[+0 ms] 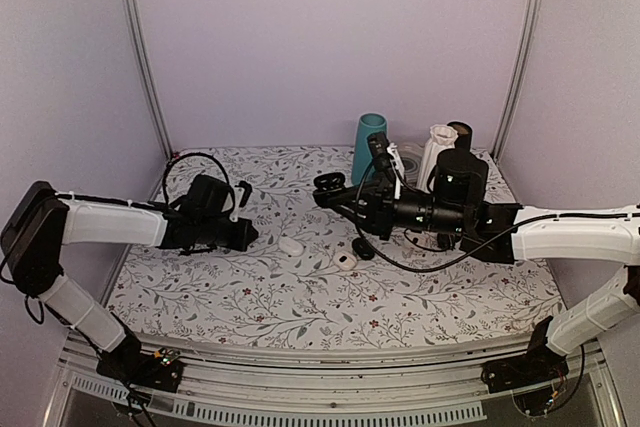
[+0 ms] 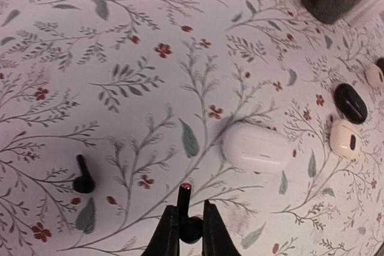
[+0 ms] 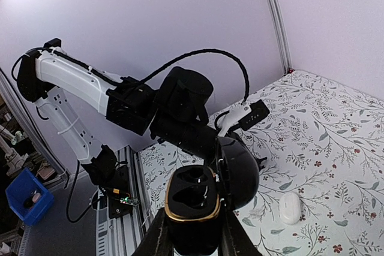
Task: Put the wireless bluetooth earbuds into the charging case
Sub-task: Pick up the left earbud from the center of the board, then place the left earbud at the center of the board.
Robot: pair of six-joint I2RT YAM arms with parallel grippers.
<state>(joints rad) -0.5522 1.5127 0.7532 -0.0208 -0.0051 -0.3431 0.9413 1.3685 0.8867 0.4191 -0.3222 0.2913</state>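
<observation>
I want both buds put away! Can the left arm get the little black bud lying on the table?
Probably not yet. The loose earbud lies close with nothing around it, but the left end effector is full, shut on the other earbud.

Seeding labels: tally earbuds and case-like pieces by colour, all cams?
Dark earbuds: 2, one on the cloth at, one in the left end effector
Open black charging case: 1, in the right end effector
White oval pieces: 3
Black oval piece: 1
Total: 7
</observation>
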